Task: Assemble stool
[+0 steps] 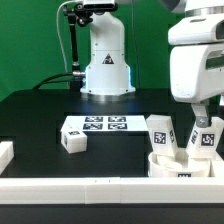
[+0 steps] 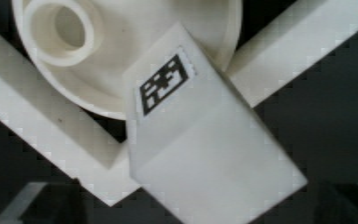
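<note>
The stool's round white seat (image 1: pixel 183 168) lies at the exterior view's right front. Two tagged white legs stand tilted in it, one (image 1: pixel 160 134) on the left and one (image 1: pixel 207 139) on the right. A third leg (image 1: pixel 72 142) lies loose on the black table. My gripper (image 1: pixel 203 112) hangs open just above the right leg, not touching it. In the wrist view the seat (image 2: pixel 60 45) shows its round hollow. A tagged leg (image 2: pixel 202 140) runs from it toward my gripper (image 2: pixel 197 208), with dark gaps on both sides of its end.
The marker board (image 1: pixel 95 125) lies at the table's middle. A long white rail (image 1: pixel 90 186) runs along the front edge, with a white block (image 1: pixel 5 153) at the left. The robot's base (image 1: pixel 105 60) stands at the back.
</note>
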`<state>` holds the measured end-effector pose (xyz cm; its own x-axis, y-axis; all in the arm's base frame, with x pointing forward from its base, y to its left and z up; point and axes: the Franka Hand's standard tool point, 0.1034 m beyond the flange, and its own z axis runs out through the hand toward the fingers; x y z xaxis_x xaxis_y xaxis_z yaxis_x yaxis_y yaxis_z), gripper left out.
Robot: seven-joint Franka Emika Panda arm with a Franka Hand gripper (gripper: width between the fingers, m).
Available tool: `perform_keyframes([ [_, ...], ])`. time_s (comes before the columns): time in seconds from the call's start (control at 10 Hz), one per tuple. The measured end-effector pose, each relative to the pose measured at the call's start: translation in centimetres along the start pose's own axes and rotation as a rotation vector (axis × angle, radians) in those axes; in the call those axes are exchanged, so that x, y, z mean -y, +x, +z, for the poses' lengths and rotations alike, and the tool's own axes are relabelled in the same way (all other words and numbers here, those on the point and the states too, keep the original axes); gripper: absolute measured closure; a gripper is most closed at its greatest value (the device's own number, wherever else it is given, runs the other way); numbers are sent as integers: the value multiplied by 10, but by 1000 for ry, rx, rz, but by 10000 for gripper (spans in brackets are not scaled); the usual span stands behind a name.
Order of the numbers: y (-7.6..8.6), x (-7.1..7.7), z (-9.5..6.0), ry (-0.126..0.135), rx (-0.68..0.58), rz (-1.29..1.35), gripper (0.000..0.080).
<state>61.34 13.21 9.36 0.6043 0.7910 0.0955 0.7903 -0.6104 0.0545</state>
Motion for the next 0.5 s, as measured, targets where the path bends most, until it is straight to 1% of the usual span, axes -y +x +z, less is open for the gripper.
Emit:
perform_keyframes([
  [0.5, -14, -12, 4, -17, 35, -313, 151],
])
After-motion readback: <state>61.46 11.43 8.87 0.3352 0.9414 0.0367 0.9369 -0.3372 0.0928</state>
